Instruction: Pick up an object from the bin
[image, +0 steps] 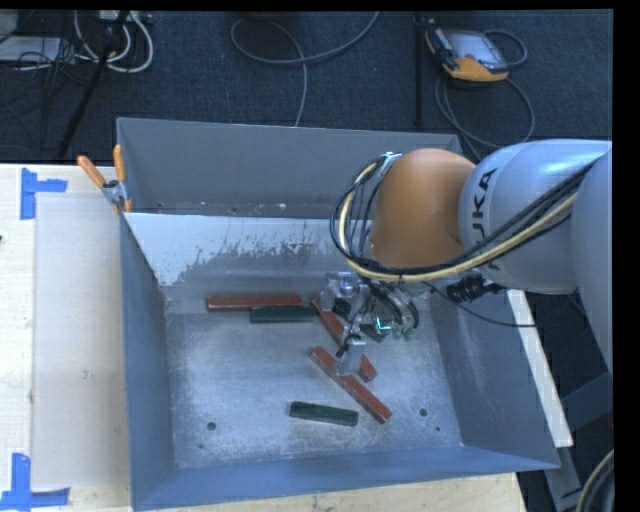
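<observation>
Whether the jaws are apart, I cannot tell; they hang over side-by-side brown sticks (368, 402), seemingly light and stiff, best pinched across the narrow width.

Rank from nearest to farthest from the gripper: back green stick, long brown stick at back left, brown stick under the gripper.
1. Brown stick, mid-bin, under the gripper.
2. Back green stick, to its left.
3. Long brown stick, back left.

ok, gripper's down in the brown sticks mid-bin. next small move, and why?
Probably a small straight lift, as a check. The gripper sits low on the side-by-side brown sticks at mid-bin; whether it holds one can't be seen. The front green stick lies clear.
</observation>
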